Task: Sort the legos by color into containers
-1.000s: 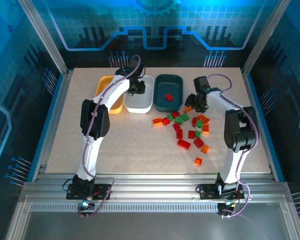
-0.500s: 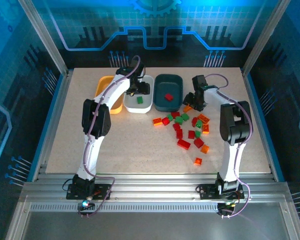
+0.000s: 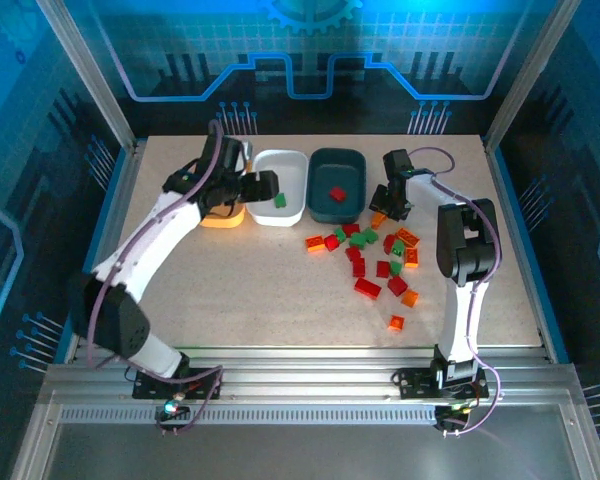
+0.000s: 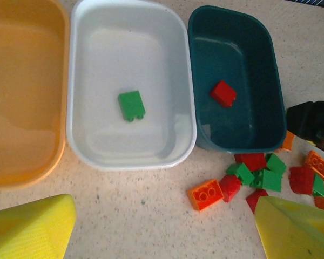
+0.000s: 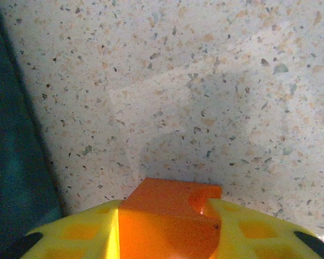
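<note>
The speckled tabletop [image 3: 260,290] carries three shallow trays in a row at its far side, long walls touching or nearly so. The orange-yellow tray [image 4: 21,97] is on the left, the white tray [image 4: 113,48] in the middle and the dark teal tray [image 4: 237,59] on the right.

The left end effector [image 4: 162,237] hangs above the near edge of the orange-yellow and white trays, its yellow fingers spread wide and holding nothing. The right end effector [image 5: 164,237] is low over the tabletop just beside the teal tray's near right corner, fingers pressed in on an orange brick [image 5: 173,202].

The loose legos [image 3: 375,255], red, green and orange mixed, lie scattered on the tabletop in front of the teal tray and to its right. The closest ones sit just beside its near wall.

One green brick [image 4: 131,105] lies flat near the middle of the white tray's floor. One red brick [image 4: 223,93] lies on the teal tray's floor, a little toward its left wall.
</note>
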Robot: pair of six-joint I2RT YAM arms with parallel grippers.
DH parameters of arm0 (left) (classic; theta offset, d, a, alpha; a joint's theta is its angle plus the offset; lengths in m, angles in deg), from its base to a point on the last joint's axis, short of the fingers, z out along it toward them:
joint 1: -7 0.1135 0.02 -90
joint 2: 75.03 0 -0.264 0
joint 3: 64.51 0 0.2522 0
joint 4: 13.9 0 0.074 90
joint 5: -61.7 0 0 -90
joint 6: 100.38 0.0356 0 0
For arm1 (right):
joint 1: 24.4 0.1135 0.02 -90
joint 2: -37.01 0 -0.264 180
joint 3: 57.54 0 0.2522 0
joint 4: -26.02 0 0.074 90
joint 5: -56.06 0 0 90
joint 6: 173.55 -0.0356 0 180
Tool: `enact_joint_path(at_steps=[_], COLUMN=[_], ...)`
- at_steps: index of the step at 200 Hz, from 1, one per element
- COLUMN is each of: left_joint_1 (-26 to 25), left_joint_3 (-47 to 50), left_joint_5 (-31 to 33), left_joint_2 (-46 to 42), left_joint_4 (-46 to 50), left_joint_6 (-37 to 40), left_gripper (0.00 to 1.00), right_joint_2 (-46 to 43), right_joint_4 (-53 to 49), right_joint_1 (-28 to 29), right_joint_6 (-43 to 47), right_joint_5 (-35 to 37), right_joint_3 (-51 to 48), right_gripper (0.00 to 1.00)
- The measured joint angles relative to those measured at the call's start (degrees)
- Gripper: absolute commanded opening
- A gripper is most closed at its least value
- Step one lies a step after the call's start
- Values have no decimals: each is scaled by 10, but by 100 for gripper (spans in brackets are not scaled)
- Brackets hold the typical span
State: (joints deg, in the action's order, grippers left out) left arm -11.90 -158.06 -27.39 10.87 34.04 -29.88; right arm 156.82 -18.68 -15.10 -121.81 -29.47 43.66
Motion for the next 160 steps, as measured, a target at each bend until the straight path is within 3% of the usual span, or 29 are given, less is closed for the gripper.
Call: enact_joint_path(at_steps=[59, 96, 160], left_joint_1=[12, 16, 31], left_joint_3=[198, 233, 287], left_joint_5=[-1, -2, -2], left_joint_2=[-132, -202, -232], left_joint_4=[-8, -11, -29], left_joint_6=[-30, -48, -90], left_gripper=[89, 89, 92], right_joint_2=[-14, -47, -147], right_joint_4=[4, 4, 3], right_joint_1=[-1, -8, 0], right_joint_6=[3, 4, 12], right_joint_5=[14, 24, 26], right_joint_3=[-17, -39, -73], right_gripper=[26, 25, 25])
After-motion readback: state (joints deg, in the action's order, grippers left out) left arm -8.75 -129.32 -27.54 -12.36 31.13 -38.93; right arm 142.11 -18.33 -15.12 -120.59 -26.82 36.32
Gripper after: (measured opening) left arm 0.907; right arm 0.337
